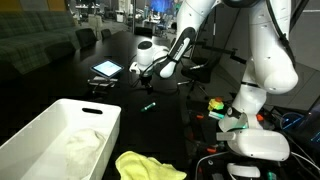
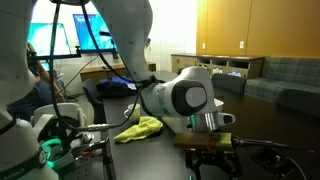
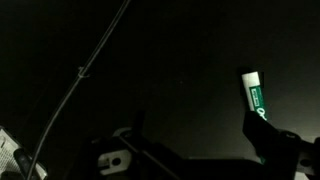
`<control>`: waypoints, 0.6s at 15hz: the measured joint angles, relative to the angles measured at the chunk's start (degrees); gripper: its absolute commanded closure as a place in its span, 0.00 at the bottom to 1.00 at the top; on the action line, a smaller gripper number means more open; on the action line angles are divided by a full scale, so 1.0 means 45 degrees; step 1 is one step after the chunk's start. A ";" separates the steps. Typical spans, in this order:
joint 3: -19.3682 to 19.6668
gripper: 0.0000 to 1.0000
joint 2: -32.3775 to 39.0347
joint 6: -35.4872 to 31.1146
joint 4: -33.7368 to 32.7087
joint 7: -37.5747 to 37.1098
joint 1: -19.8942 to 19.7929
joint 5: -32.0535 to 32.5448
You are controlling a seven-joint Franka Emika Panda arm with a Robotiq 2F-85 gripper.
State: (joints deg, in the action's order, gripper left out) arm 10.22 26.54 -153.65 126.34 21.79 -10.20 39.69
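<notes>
Wrist view: the green marker point(image 3: 254, 95) is seen lying ungrasped on the dark table point(image 1: 100, 95), well apart from the white bin point(image 1: 40, 125), and the gripper point(image 1: 141, 84) is held farther from that bin, fingers spread, nothing lifted.

- White bin point(image 1: 38, 128): open-topped, at the near edge of the dark tabletop point(image 1: 70, 88).
- Pale cloth point(image 1: 82, 148): crumpled, lying inside the bin.
- Yellow cloth point(image 1: 140, 165): bunched on the tabletop just beside the bin, seen in both exterior views.
- Tablet point(image 1: 106, 69): lit screen, propped on a stand on the tabletop, well apart from the bin.
- Sofa point(image 1: 35, 40): dark, behind the tabletop.
- Monitor point(image 2: 88, 30): glowing blue, in the background.
- Wooden cabinet point(image 2: 235, 30): against the far wall.
- Thin cable point(image 3: 80, 70): crossing the wrist view diagonally.
</notes>
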 measured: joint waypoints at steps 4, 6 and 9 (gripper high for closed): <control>-0.0048 0.00 0.0647 -0.0745 -0.0151 0.0015 0.0001 0.0159; -0.0130 0.00 0.0936 -0.0962 -0.0141 0.0021 -0.0023 0.0141; -0.0347 0.00 0.1280 -0.1172 -0.0067 0.0112 -0.0140 0.0005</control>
State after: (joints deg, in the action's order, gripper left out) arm 8.66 32.30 -158.93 126.04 22.30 -10.83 39.71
